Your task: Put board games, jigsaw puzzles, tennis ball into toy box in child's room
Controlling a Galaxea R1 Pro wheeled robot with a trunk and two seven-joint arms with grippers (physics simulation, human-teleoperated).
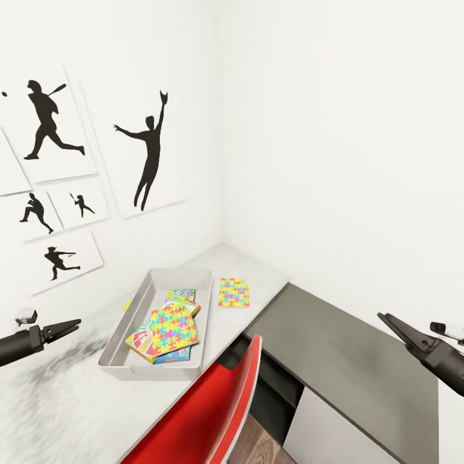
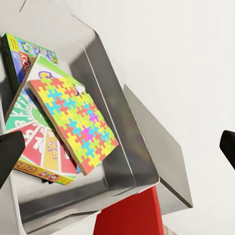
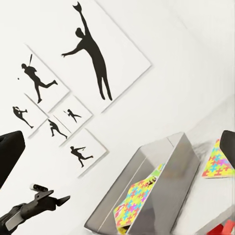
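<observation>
Toys lie stacked in the shallow grey toy box [image 1: 135, 322] on the pale worktop [image 1: 258, 274]: a glossy jigsaw puzzle [image 1: 171, 325] tilts atop the SKIP-BO box [image 2: 41, 147]. A second flat jigsaw box [image 1: 233, 292] rests just right of the bin. The left gripper [image 1: 67, 327] is wide open, the right gripper [image 1: 391, 323] wide open too, both empty, beside a red chair [image 1: 212, 412].

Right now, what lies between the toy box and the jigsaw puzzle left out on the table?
Only a narrow strip of bare table separates the toy box from the jigsaw puzzle beside it, as the head view shows.
</observation>
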